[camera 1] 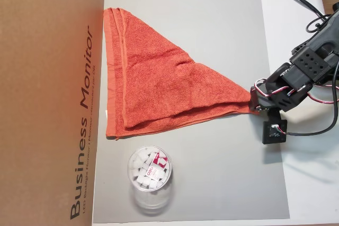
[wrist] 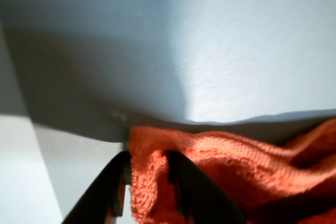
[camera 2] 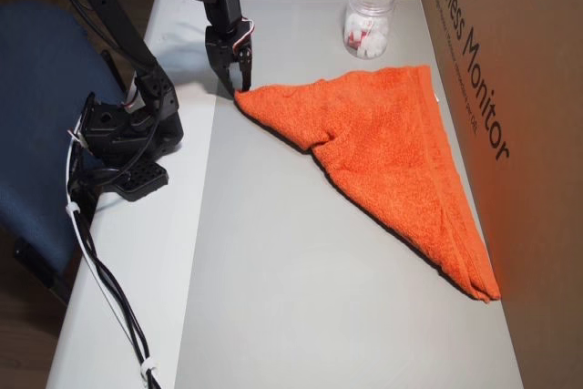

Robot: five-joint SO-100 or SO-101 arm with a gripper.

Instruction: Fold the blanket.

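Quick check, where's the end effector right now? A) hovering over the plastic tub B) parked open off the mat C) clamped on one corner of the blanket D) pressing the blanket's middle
C: the end effector has its fingers closed on a corner of the blanket, pulled to a point at the mat's edge.

I was working in what looked like an office or a home desk corner. A brown cardboard box [camera 1: 47, 99] printed "Business Monitor" stood along one edge of my white tabletop [camera 2: 137, 316], a blue upholstered chair [camera 2: 36, 116] sat just beside it, and a grey mat [camera 1: 222, 173] covered the surface. A clear plastic tub [camera 2: 369, 15] held small white items, possibly stationery; the print was too small to read.
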